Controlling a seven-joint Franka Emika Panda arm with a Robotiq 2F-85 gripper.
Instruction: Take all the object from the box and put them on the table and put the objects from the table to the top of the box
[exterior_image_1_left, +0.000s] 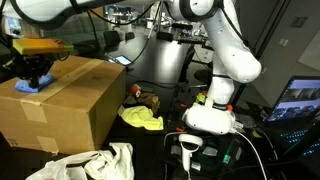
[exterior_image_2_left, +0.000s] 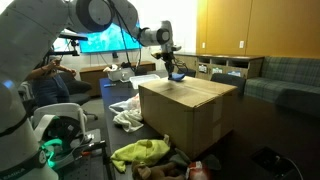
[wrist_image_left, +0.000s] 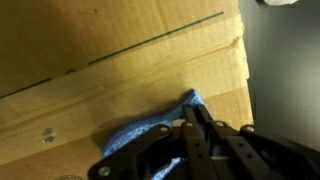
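the jaws are closed, pinching the tapered tip of a small blue fuzzy fabric piece (wrist_image_left: 150, 128). it lies flat on the top face of the large brown cardboard box (wrist_image_left: 100, 80), close to a flap edge. in both exterior views the blue piece (exterior_image_1_left: 28, 87) (exterior_image_2_left: 178, 77) sits right under the jaws, at the box's upper surface.

it looks soft, light and limp, so it should droop from the pinch rather than hold its shape. it is not fragile, and the fuzzy weave should give good friction. a hold on the thin tip alone may slip, and a deeper bite on the bunched middle seems safer.

in the wrist view its long axis runs away from the jaws, roughly parallel to the thin dark line (wrist_image_left: 150, 38) across the cardboard, with its narrow end at the jaws.

far below the jaws, a bright yellow soft cloth (exterior_image_1_left: 141, 118) lies on the dark tabletop (exterior_image_1_left: 165, 150) by the box's foot.
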